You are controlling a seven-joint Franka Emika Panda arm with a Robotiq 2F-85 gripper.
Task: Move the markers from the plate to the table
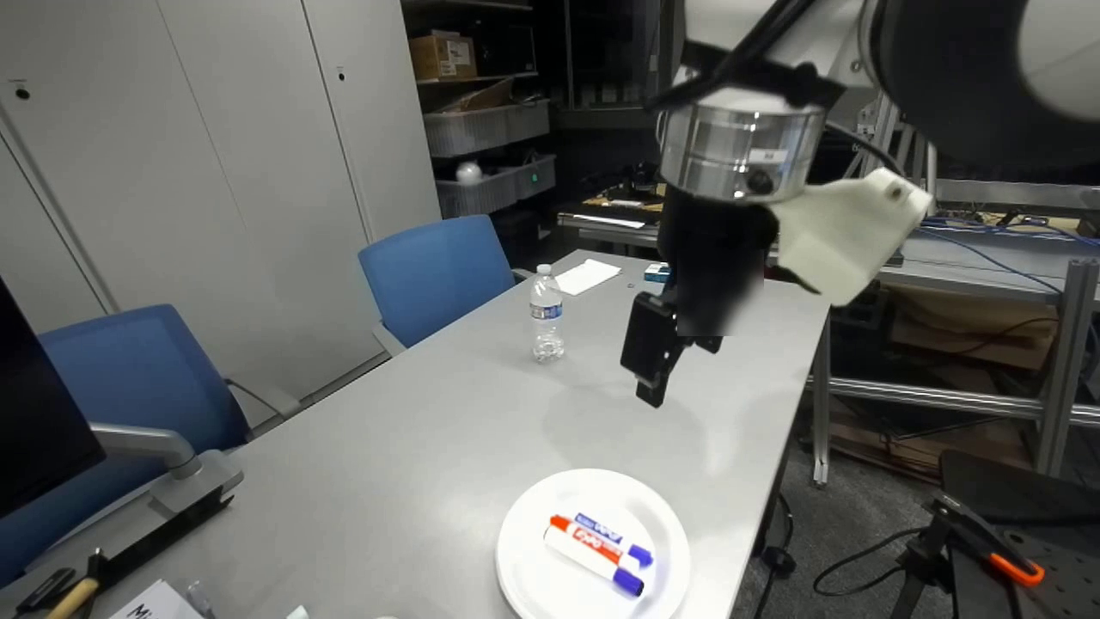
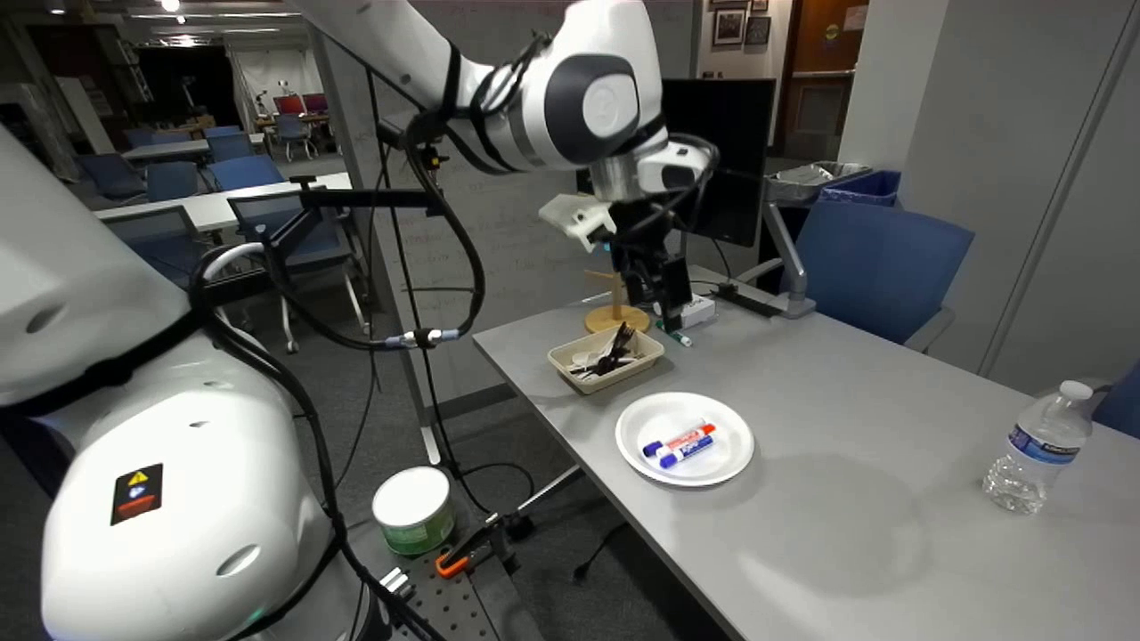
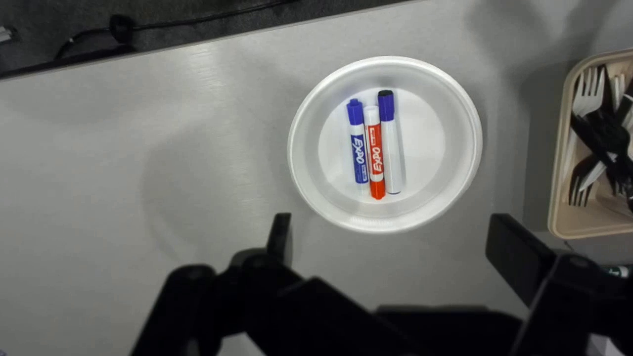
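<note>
Several facts show in the wrist view: a blue-labelled marker (image 3: 359,153), a red marker (image 3: 375,148) and a white marker with a blue cap (image 3: 391,153) lie side by side in the white plate (image 3: 425,133). The plate also shows in both exterior views (image 1: 516,550) (image 2: 735,450), with the red marker (image 1: 593,542) (image 2: 693,437) in the middle. The plate rests on the grey-white table (image 3: 123,148). My gripper (image 3: 393,237) is open and empty. It is raised above the table and apart from the plate, as both exterior views show (image 1: 679,371) (image 2: 663,312).
A beige tray (image 2: 588,383) of plastic cutlery stands near the plate; it also shows in the wrist view (image 3: 558,168). A water bottle (image 1: 546,322) (image 2: 1038,454) stands on the table. A wooden stand (image 2: 617,319), green marker (image 2: 674,334) and white box (image 2: 698,311) are past the tray.
</note>
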